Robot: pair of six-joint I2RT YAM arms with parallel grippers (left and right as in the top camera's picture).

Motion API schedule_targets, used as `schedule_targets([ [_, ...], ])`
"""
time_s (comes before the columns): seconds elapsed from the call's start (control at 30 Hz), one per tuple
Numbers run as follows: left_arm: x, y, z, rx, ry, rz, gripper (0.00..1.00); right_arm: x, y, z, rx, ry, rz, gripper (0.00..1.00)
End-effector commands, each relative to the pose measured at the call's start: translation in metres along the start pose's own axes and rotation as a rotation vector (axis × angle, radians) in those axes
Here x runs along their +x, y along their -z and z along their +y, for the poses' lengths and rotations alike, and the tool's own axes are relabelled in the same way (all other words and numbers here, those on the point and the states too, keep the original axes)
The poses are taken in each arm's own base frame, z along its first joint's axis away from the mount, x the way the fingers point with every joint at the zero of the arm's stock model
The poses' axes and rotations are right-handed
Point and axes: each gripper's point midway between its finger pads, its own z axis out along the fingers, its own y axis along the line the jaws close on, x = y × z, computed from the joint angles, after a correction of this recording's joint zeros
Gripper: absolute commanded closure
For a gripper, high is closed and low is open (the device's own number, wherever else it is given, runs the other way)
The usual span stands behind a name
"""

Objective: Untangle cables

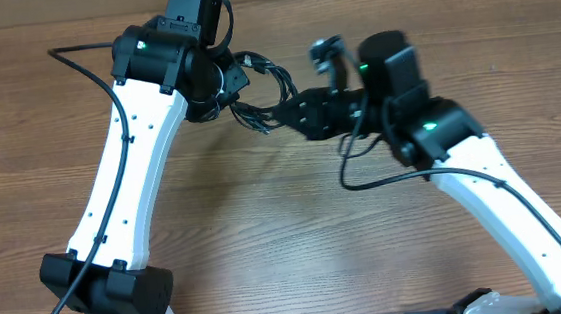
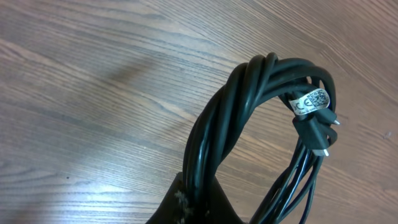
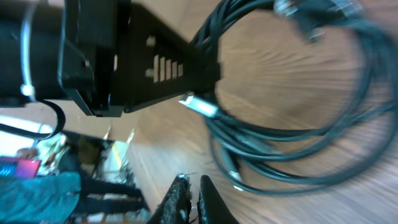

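Observation:
The cables [image 2: 249,81] are thin black cords twisted into one bundle that rises out of my left gripper [image 2: 202,190], which is shut on them. A plug with a white label [image 2: 311,101] and silvery prongs hangs at the loop's right side. From overhead the bundle [image 1: 259,78] hangs between both grippers at the table's back middle. My right gripper [image 3: 194,190] has its fingers pressed together with no cord between them. The cable loops [image 3: 280,146] lie just past its tips, blurred. In the overhead view the right gripper [image 1: 277,117] reaches left to the bundle's lower end.
The left gripper's black body [image 3: 124,62] fills the upper left of the right wrist view, close to the right fingers. A thicker black arm cable [image 1: 372,175] droops beside the right arm. The wooden table [image 1: 287,237] spreads between the two white arms.

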Motion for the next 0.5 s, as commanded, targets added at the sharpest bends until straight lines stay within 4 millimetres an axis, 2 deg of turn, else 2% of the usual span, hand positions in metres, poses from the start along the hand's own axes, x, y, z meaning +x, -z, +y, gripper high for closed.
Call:
schedule_targets([
  [0.0, 0.0, 0.0, 0.004, -0.032, 0.071, -0.009, 0.96, 0.004, -0.025, 0.003, -0.015, -0.069, 0.029, 0.96],
  [0.07, 0.006, 0.0, 0.005, -0.031, 0.075, 0.017, 0.96, 0.004, -0.038, 0.004, -0.032, -0.082, 0.031, 0.96],
  [0.17, 0.012, 0.0, 0.007, -0.034, 0.072, 0.049, 0.96, -0.001, -0.047, -0.003, 0.0, -0.121, -0.001, 0.96],
  [0.23, 0.015, 0.0, 0.005, -0.025, 0.051, 0.065, 0.96, 0.007, -0.056, -0.001, -0.003, -0.118, 0.022, 0.96],
  [0.3, 0.018, 0.0, 0.004, -0.016, 0.026, 0.083, 0.96, 0.009, -0.063, -0.011, 0.031, -0.159, 0.023, 0.96],
  [0.33, 0.023, 0.001, 0.0, 0.012, -0.028, 0.111, 0.96, 0.004, -0.065, -0.021, 0.074, -0.195, -0.009, 0.96],
  [0.43, 0.038, 0.003, -0.01, 0.075, -0.115, 0.183, 0.96, -0.008, -0.063, -0.034, 0.141, -0.194, -0.082, 0.96],
  [0.47, 0.043, 0.004, -0.015, 0.108, -0.172, 0.207, 0.96, -0.01, -0.061, -0.045, 0.197, -0.227, -0.109, 0.96],
])
